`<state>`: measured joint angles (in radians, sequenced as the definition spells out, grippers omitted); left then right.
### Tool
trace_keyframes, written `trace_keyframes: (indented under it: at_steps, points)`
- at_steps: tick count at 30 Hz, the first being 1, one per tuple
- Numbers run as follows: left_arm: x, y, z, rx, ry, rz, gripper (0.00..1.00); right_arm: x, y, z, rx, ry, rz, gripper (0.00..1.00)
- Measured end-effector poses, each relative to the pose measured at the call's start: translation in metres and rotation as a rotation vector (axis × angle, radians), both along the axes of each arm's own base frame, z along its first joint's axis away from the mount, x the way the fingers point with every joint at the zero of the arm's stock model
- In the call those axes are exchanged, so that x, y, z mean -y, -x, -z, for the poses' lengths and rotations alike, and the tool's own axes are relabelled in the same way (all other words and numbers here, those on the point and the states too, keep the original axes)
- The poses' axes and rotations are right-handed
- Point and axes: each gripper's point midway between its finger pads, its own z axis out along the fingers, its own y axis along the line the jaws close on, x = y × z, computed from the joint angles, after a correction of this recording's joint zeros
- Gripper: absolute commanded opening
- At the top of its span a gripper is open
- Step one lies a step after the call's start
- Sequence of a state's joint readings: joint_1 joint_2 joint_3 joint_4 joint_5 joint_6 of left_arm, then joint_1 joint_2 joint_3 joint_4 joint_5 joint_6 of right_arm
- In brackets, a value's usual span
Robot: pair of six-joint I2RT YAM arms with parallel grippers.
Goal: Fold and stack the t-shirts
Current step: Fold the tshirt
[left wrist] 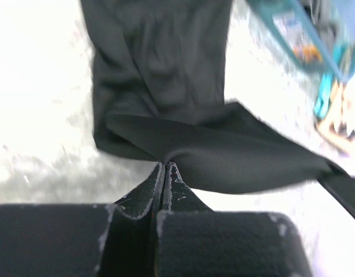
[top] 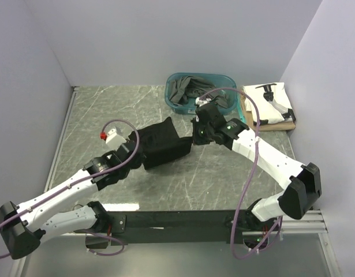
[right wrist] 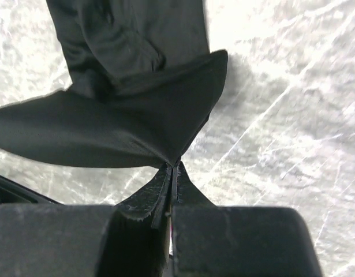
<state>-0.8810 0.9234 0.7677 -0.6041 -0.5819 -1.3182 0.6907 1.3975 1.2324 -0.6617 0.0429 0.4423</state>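
Note:
A plain black t-shirt (top: 164, 144) lies partly folded at the middle of the table, held between the two arms. My left gripper (top: 138, 151) is shut on its left edge; in the left wrist view the cloth (left wrist: 183, 138) is pinched at the tips of that gripper (left wrist: 165, 166). Shut on the shirt's right edge is my right gripper (top: 194, 134), and the fabric (right wrist: 125, 109) rises in a taut point from this gripper (right wrist: 175, 167). A white t-shirt with black print (top: 271, 103) lies folded at the back right. Dark grey t-shirts (top: 191, 89) fill the tub.
A teal plastic tub (top: 226, 79) stands at the back, right of centre. The white shirt rests on a tan layer (top: 264, 127) against the right wall. White walls close in the table on the left, back and right.

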Motion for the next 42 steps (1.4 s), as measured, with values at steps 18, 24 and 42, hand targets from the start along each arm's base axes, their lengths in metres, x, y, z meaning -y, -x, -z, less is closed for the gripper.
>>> trace_keyframes:
  at_steps: [18, 24, 42]
  points:
    - [-0.031, -0.046, -0.02, 0.009, -0.027, -0.121, 0.01, -0.035, -0.039, -0.021, -0.023, -0.025, -0.137, 0.0]
    - [-0.036, -0.035, -0.028, 0.023, 0.031, -0.134, 0.01, -0.043, -0.032, -0.023, -0.041, -0.059, -0.199, 0.0]
    - [-0.056, -0.033, -0.025, 0.019, 0.047, -0.272, 0.01, -0.07, -0.014, -0.047, -0.103, -0.408, -0.441, 0.0]
